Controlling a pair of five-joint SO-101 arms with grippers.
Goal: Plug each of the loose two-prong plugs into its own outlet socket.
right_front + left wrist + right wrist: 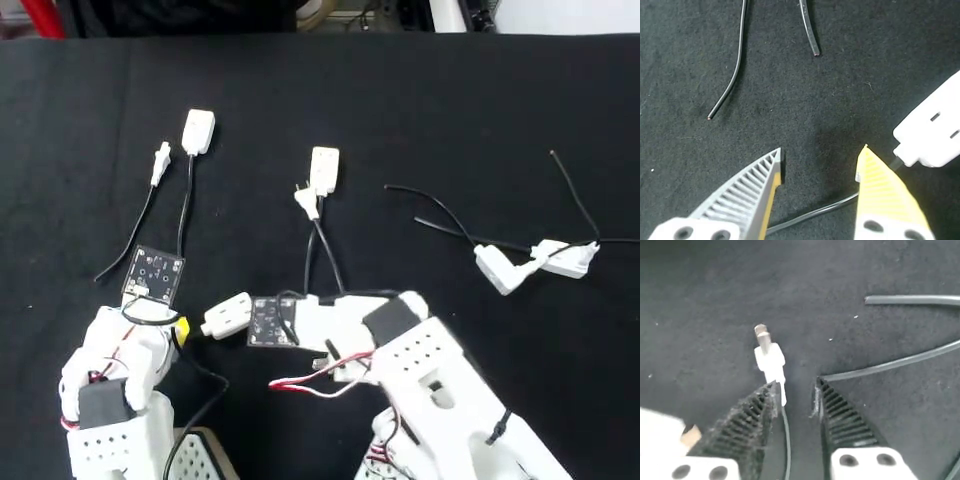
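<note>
Right wrist view: right fingers [752,420] apart, two-prong plug [769,360] just beside one tip. Over worktop [790,100], left fingers [880,185] apart, outlet socket [935,125] near.

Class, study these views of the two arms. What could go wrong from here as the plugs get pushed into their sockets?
1. The plug lies off-centre just ahead of the open right gripper. Closing now may grab it crooked, so its prongs might miss the slots.
2. The socket lies off to one side of the open left gripper, outside its gap. Closing there would likely miss it.
</note>
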